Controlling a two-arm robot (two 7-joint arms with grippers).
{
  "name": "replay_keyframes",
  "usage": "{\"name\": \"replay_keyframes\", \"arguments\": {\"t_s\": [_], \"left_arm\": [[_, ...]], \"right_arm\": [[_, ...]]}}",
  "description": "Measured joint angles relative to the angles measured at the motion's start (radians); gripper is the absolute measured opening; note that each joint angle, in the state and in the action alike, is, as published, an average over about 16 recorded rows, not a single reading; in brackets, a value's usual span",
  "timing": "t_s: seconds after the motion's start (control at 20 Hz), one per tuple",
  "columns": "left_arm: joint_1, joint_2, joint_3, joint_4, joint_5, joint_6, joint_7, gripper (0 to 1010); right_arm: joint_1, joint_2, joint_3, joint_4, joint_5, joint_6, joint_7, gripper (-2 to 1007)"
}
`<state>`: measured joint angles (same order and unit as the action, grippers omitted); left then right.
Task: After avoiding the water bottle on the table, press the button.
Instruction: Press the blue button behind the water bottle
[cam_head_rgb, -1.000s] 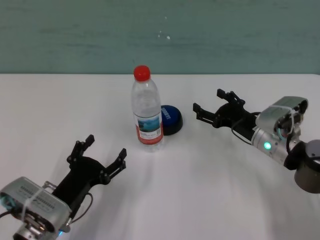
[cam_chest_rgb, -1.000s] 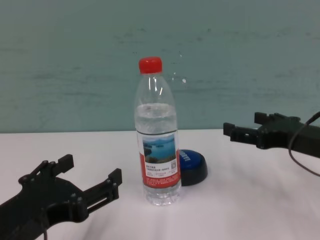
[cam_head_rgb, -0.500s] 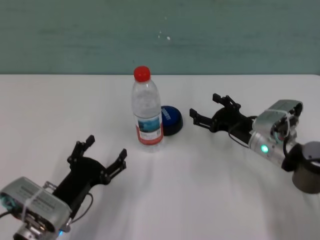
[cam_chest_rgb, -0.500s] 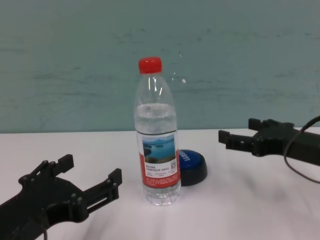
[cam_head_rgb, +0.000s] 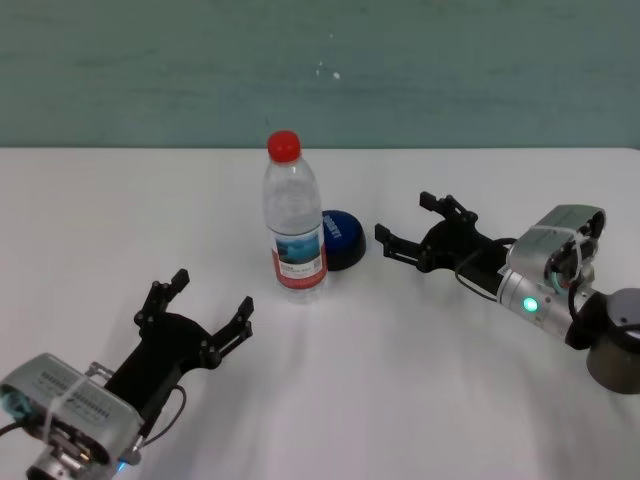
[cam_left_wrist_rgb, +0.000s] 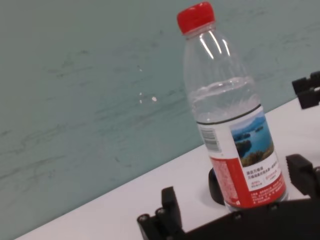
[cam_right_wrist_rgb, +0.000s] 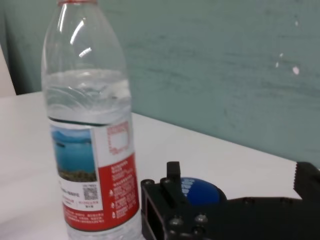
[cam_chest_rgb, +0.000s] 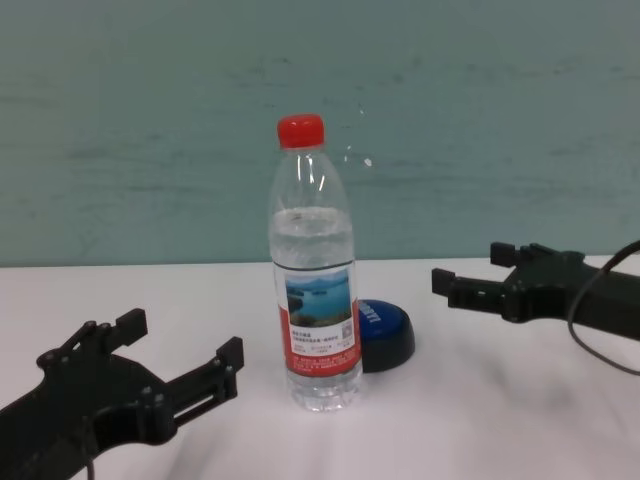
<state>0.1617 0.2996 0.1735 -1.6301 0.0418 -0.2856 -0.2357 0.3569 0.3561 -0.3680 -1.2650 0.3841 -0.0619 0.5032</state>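
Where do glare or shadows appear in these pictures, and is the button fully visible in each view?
Right wrist view: bright glare streaks on the water bottle; the right gripper covers the button's lower part. Head view: soft shadows on the table. Chest view: the bottle hides the button's left side.

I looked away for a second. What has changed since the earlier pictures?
The right tool, open and empty, has slid leftward toward the button without touching it. The water bottle, button and parked, open left tool stayed put.
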Motion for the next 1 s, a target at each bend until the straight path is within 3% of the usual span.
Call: {"name": "replay_keyframes", "arguments": {"t_s": [0.5, 1.0], "left_arm": [[0.0, 0.0, 0.0, 0.0, 0.0, 0.0, 0.0, 1000], [0.0, 0.0, 0.0, 0.0, 0.0, 0.0, 0.0, 1000]], "right_arm": [[0.002, 0.004, -0.001, -0.001, 0.002, -0.004, 0.001, 1004], [0.066, -0.014, -0.015, 0.065, -0.004, -0.015, 0.021, 1004]]}}
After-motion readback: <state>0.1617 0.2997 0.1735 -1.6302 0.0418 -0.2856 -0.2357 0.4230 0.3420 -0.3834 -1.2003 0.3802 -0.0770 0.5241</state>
